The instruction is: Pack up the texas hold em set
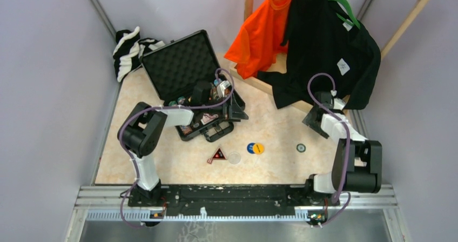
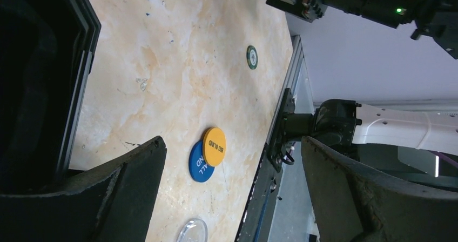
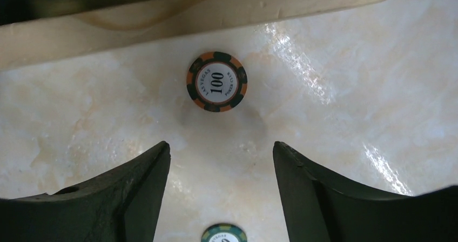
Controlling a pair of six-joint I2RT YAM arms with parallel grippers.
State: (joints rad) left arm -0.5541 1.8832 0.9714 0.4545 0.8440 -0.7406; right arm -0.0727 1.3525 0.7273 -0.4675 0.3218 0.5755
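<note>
The black briefcase (image 1: 175, 66) lies open at the back left, foam lid up; its base (image 1: 213, 128) holds chips, partly hidden by my left arm. My left gripper (image 1: 236, 112) is open and empty at the case's right edge (image 2: 81, 80), above the table. A blue disc (image 2: 197, 163), a yellow disc (image 2: 214, 146) overlapping it and a clear disc (image 2: 192, 233) lie ahead of it. The black-red triangle (image 1: 217, 155) lies near the clear disc (image 1: 234, 157). My right gripper (image 3: 220, 145) is open and empty over an orange 100 chip (image 3: 217, 81). A green chip (image 3: 224, 234) lies nearer to me.
A wooden clothes rack's base (image 3: 189, 9) runs just past the orange chip. An orange shirt (image 1: 264, 28) and a black shirt (image 1: 324, 47) hang over the back right. A striped cloth (image 1: 129, 50) lies behind the case. The green chip (image 1: 301, 148) lies on the table's right part.
</note>
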